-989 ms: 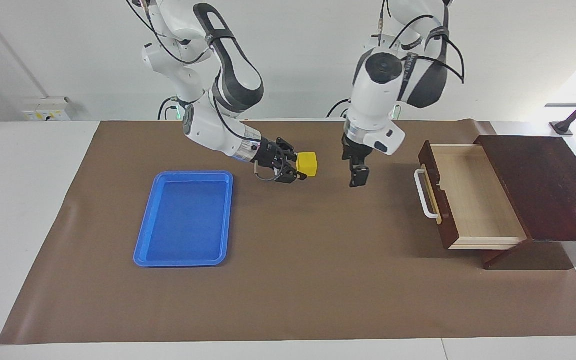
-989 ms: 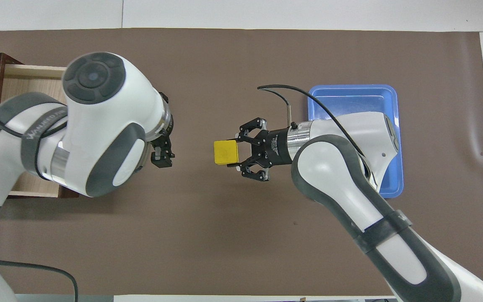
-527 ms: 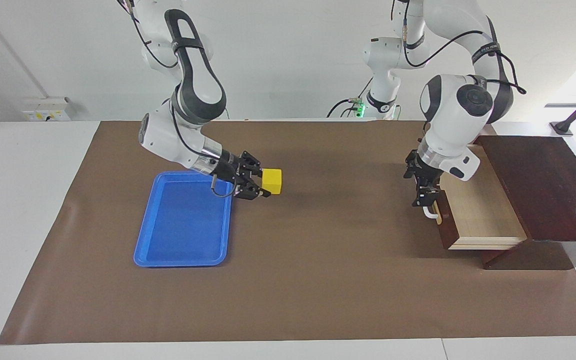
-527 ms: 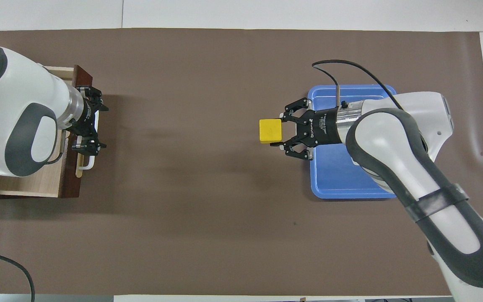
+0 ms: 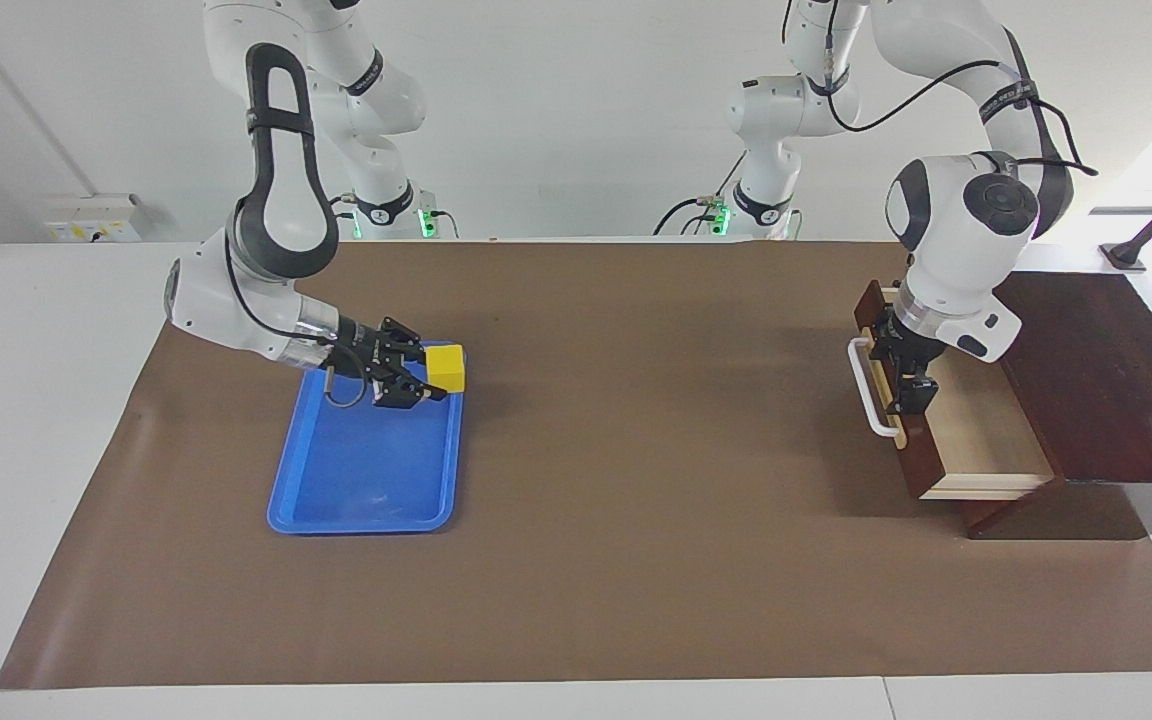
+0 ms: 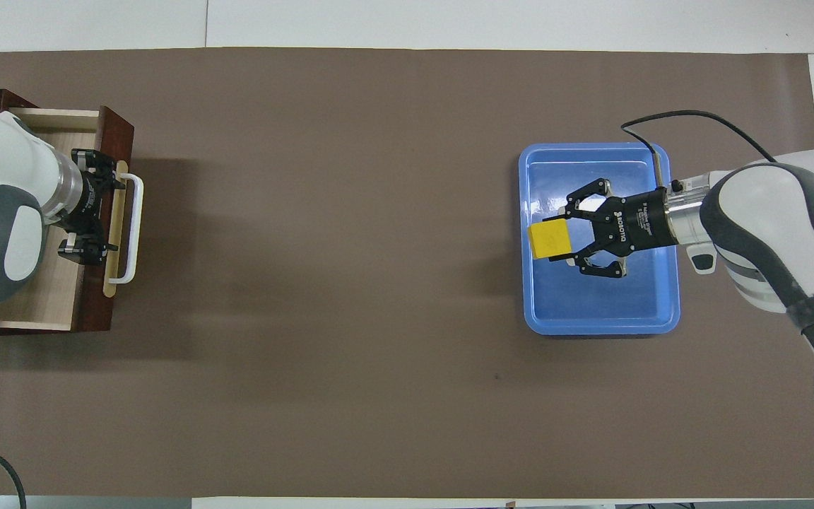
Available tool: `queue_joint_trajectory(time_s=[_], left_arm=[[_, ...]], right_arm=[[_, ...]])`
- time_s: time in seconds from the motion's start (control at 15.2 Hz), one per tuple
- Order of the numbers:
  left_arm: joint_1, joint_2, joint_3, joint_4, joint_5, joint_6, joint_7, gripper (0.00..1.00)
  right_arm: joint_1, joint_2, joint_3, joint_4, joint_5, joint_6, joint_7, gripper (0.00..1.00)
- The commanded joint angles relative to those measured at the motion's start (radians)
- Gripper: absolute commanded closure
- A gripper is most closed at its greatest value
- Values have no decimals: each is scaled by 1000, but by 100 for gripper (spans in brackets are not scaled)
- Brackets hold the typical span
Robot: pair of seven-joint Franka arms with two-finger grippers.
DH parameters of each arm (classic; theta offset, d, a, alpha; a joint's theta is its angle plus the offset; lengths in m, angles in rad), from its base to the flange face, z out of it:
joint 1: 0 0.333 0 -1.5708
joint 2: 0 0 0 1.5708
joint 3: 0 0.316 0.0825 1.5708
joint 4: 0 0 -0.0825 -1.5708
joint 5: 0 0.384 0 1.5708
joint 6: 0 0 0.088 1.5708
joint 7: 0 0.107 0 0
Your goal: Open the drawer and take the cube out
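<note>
The yellow cube is held by my right gripper, which is shut on it above the blue tray's edge nearest the drawer. In the overhead view the cube and right gripper are over the tray. The drawer is partly open and its pale inside is bare. My left gripper is open, at the top edge of the drawer's front board just inside the white handle. It also shows in the overhead view, beside the handle.
The dark wooden box stands at the left arm's end of the table. A brown mat covers the table between drawer and tray.
My right gripper carried the cube from above the mat's middle to above the tray. My left gripper moved to the drawer's front, and the drawer has slid partly back into the box.
</note>
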State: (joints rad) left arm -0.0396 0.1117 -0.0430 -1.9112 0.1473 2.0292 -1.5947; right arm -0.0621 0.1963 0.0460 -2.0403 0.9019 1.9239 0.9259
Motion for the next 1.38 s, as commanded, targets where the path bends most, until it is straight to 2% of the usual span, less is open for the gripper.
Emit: queue_joint_trajectory(time_s=[0.0, 0.4, 0.73, 0.92, 1.05, 1.32], left_arm=[[70, -12, -8, -12, 70, 13, 10, 0], [197, -18, -8, -34, 89, 68, 171, 0], [182, -12, -17, -12, 66, 69, 324, 0], [161, -52, -27, 29, 25, 22, 351, 0], [129, -67, -50, 105, 9, -146, 483, 0], [63, -83, -55, 292, -93, -519, 925, 0]], right_arm=[[-45, 5, 12, -44, -46, -13, -76, 100], [-76, 37, 11, -107, -52, -2, -191, 100], [-91, 48, 11, -135, -52, 21, -217, 100], [-94, 46, 11, -144, -50, 35, -216, 100], [-94, 45, 12, -159, -44, 61, -213, 100], [-90, 41, 12, -175, -41, 75, -213, 100]])
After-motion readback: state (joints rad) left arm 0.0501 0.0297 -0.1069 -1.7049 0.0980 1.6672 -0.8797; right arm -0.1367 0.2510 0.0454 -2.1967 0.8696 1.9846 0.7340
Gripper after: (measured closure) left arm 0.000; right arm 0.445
